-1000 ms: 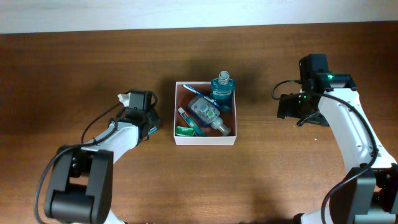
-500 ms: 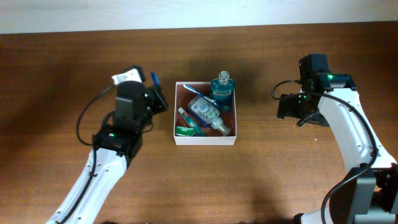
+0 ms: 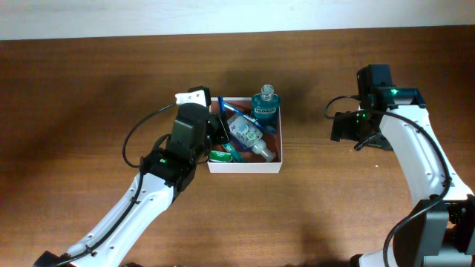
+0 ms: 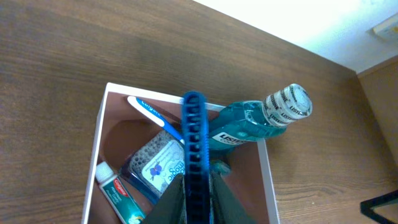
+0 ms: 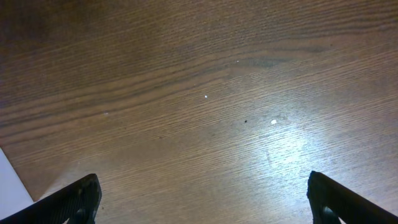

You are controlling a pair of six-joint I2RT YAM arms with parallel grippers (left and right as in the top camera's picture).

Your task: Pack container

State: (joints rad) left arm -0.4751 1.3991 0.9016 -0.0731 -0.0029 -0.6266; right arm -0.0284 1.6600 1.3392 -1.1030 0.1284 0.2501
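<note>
- The left gripper (image 4: 197, 202) is opening to let go of a blue comb (image 4: 194, 137), or so its teeth suggest, which juts forward past the fingertips.
- The container (image 4: 101, 134) lies under and ahead of those fingers.
- Risk: released here, the comb could land on the teal bottle (image 4: 245, 127) standing inside the rim just right of its tip, then slide onto the table (image 4: 50, 50).
- Count: one container, one comb, one teal bottle, one clear bottle (image 4: 155, 167), one toothpaste tube (image 4: 115, 194), one toothbrush (image 4: 149, 111).
- The right gripper (image 5: 202, 199) is spread wide over bare wood, holding nothing.
</note>
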